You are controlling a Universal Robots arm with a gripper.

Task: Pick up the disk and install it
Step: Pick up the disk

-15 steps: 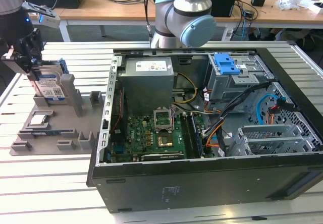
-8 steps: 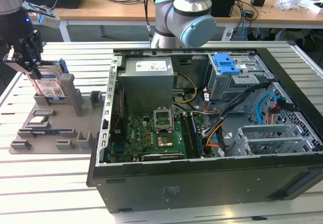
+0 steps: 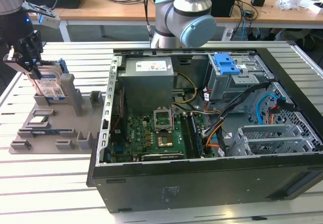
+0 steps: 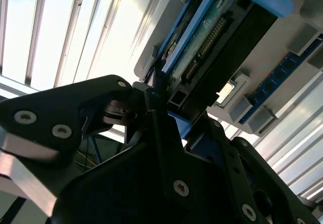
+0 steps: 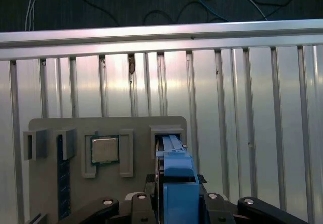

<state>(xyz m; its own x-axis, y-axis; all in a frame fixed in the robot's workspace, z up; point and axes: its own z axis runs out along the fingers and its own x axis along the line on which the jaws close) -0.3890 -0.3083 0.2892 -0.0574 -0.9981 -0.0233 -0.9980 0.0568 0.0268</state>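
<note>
The claw (image 3: 34, 71) is clamped on the upper edge of the disk (image 3: 50, 88); the disk stands upright on a grey tray (image 3: 30, 133) on the bench (image 3: 50, 183).

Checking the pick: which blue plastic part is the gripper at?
The disk in the grey fixture, clamped by the gripper; the blue bracket sits on the drive cage in the computer case.

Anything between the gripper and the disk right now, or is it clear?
Nothing visible. The gripper is right at the upper edge of the silver-metal hard drive with blue plastic rails, which stands on edge in its slot on the grey plastic fixture tray.
</note>
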